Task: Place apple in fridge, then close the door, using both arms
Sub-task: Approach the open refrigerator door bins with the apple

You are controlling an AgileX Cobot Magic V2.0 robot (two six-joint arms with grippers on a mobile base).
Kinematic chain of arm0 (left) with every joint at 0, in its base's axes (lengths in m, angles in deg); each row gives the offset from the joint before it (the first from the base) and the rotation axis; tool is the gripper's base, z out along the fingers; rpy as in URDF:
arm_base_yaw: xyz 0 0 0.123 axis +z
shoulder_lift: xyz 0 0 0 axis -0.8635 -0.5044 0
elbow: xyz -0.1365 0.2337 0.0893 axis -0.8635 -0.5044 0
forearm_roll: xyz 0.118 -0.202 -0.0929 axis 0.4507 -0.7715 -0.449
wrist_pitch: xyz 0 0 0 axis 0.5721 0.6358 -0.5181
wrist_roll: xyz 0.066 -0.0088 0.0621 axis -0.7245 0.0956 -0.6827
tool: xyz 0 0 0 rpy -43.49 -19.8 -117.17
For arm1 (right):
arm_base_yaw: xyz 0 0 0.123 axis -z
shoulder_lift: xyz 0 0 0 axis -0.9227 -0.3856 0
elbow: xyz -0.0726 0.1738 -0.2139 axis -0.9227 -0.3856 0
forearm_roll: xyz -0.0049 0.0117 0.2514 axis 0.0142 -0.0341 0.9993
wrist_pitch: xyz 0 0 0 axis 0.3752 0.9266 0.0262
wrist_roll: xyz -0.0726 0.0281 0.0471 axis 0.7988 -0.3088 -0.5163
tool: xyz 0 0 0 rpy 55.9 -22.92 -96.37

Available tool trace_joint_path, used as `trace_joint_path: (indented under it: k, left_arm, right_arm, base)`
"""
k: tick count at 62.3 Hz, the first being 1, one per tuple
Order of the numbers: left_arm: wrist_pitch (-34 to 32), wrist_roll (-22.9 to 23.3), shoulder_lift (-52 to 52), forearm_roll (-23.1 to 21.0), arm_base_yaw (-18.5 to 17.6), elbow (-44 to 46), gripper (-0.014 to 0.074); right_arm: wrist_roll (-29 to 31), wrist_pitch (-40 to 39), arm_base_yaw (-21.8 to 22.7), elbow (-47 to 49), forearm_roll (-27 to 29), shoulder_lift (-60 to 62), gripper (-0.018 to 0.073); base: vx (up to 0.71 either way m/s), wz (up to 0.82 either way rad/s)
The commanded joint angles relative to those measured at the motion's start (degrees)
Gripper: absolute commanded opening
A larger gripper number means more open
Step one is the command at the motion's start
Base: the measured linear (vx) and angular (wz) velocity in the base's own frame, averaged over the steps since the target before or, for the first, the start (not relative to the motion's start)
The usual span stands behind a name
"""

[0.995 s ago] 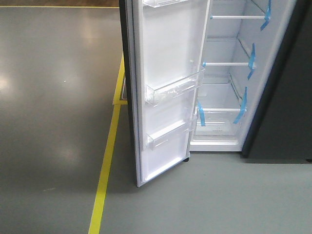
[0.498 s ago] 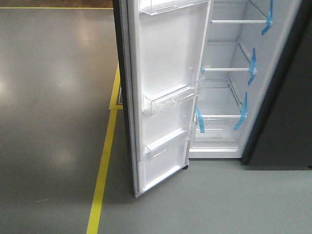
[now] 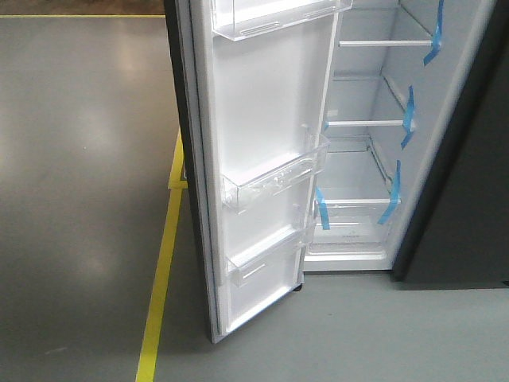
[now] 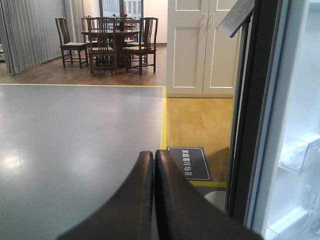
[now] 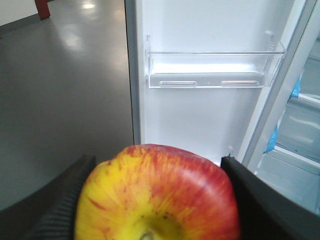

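Observation:
The red and yellow apple (image 5: 160, 195) fills the bottom of the right wrist view, with my right gripper (image 5: 157, 172) shut on it, one black finger at each side. Beyond it stands the open door (image 5: 210, 115), its white inner face and a clear bin toward me. In the front view the fridge (image 3: 374, 183) stands open, white inside, with glass shelves marked by blue tape, and the door (image 3: 262, 159) swings out at the left. My left gripper (image 4: 153, 156) is shut on nothing, just left of the door's dark edge (image 4: 250, 115). No arm shows in the front view.
A yellow floor line (image 3: 159, 278) runs along the grey floor left of the door. In the left wrist view a dark floor mat (image 4: 189, 162), white cabinet doors (image 4: 202, 47) and a dining table with chairs (image 4: 107, 42) lie beyond. A dark panel (image 3: 469, 199) flanks the fridge on the right.
In the front view the fridge and door have shifted left and grown larger frame by frame, so the view has moved closer to the door.

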Motion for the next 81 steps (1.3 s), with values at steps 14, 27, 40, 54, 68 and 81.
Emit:
trace_joint_path:
  k: [14,27,40,54,68,81]
  left_arm:
    - [-4.51,0.35,0.94,-0.31,-0.22,-1.62,-0.0006]
    - [-4.51,0.35,0.94,-0.31,-0.22,-1.62,-0.0006]
    - [-4.51,0.35,0.94,-0.31,-0.22,-1.62,-0.0006]
    - [-4.51,0.35,0.94,-0.31,-0.22,-1.62,-0.0006]
    - [-4.51,0.35,0.94,-0.31,-0.22,-1.62,-0.0006]
    - [-4.51,0.35,0.94,-0.31,-0.22,-1.62,-0.0006]
  right_arm:
    - [0.53,-0.55,0.13,1.28,2.53,1.24,0.0055]
    - [0.53,-0.55,0.13,1.28,2.53,1.24,0.0055]
    - [0.53,-0.55,0.13,1.28,2.53,1.24,0.0055]
    - [0.53,-0.55,0.13,1.28,2.53,1.24,0.0055]
    - [0.53,-0.55,0.13,1.28,2.53,1.24,0.0055]
    - [0.53,-0.55,0.13,1.28,2.53,1.24,0.0055]
  base:
    - [0.15,-0.02]
    - [0.15,0.01]
    - [0.15,0.01]
    - [0.13,0.01]
    - [0.12,0.00]
    - [0.10,-0.01]
